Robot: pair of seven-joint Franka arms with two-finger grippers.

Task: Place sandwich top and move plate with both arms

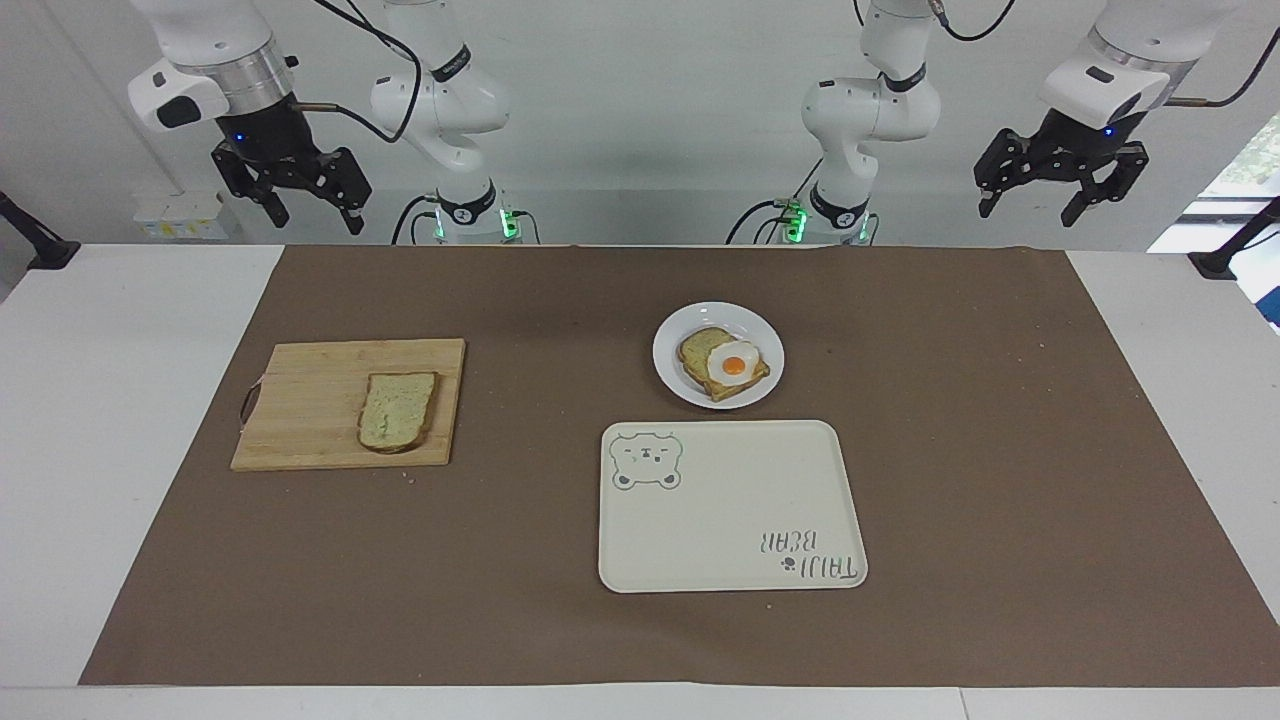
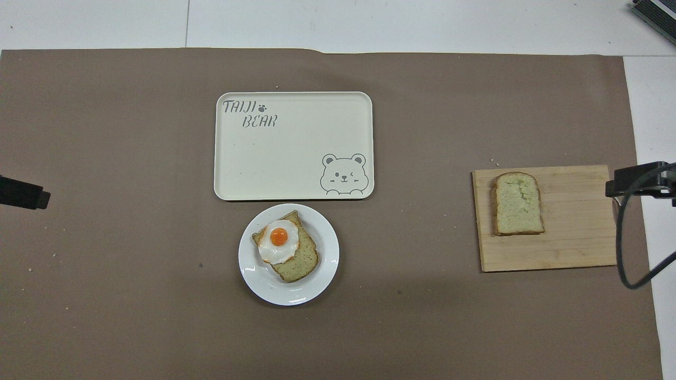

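Facing view: the sandwich top (image 1: 398,410) is lying flat on a wooden cutting board (image 1: 310,405) toward the right arm's end of the table (image 1: 140,400). The plate (image 1: 718,355), carrying toast with a fried egg (image 1: 724,364), is sitting just beside a cream tray (image 1: 730,505), nearer to the robots. The right gripper (image 1: 310,208) and left gripper (image 1: 1035,198) are hanging raised, fingers spread wide and holding nothing.

Overhead view: the sandwich top (image 2: 517,203) is resting on the cutting board (image 2: 570,237), well apart from the plate (image 2: 288,254). The tray (image 2: 293,146) is lying farther from the robots.
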